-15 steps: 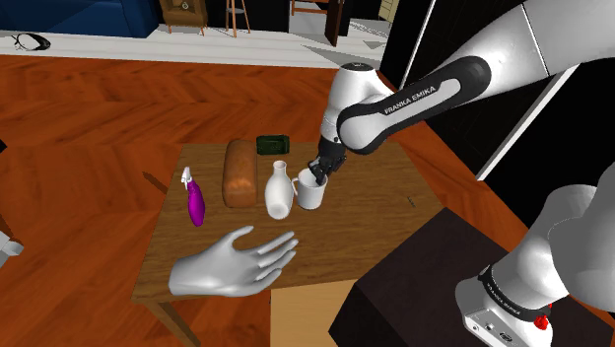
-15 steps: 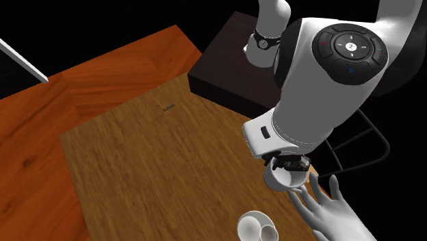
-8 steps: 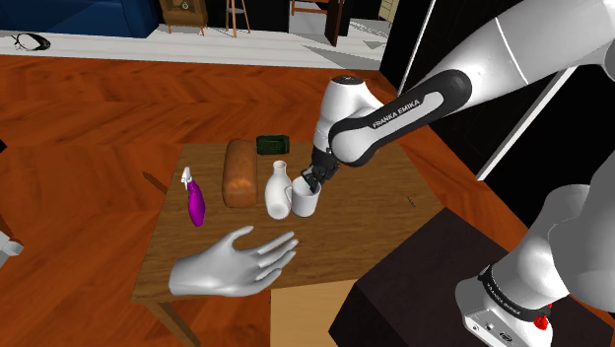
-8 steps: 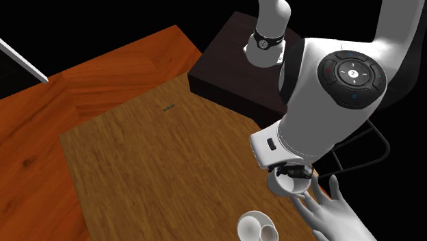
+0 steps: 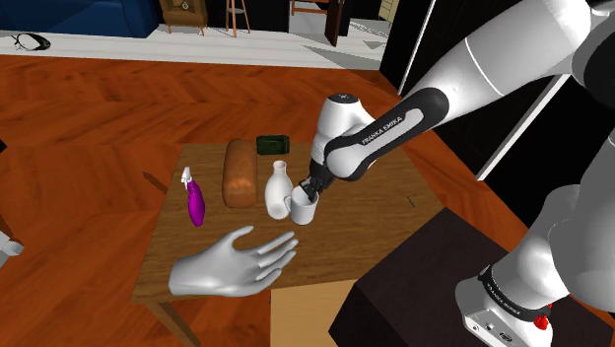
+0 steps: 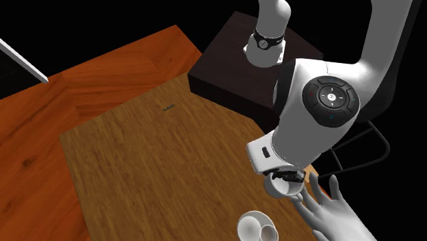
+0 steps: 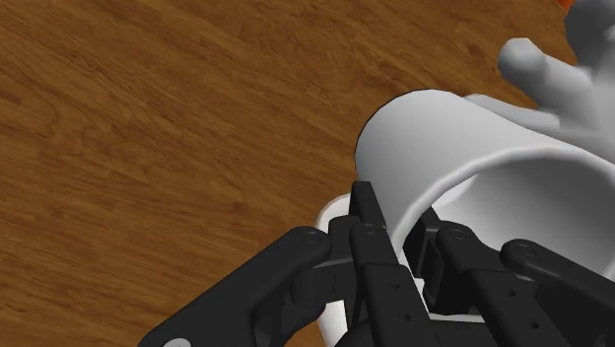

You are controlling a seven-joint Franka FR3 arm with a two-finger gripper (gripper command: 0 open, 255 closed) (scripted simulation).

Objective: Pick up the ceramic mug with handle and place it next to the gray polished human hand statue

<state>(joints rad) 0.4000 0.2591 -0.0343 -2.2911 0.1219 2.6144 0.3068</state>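
The white mug (image 5: pixel 303 208) is pinched at its rim by the jaws, one inside the cup and one outside. It is low over the wooden worktop (image 5: pixel 365 222), just beside a white vase (image 5: pixel 278 189); whether it touches the wood I cannot tell. The grey hand statue (image 5: pixel 232 262) lies near, fingertips toward the mug. Near the vase lie a loaf (image 5: pixel 239 173), a purple sprayer (image 5: pixel 195 204) and a dark green box (image 5: pixel 273 144).
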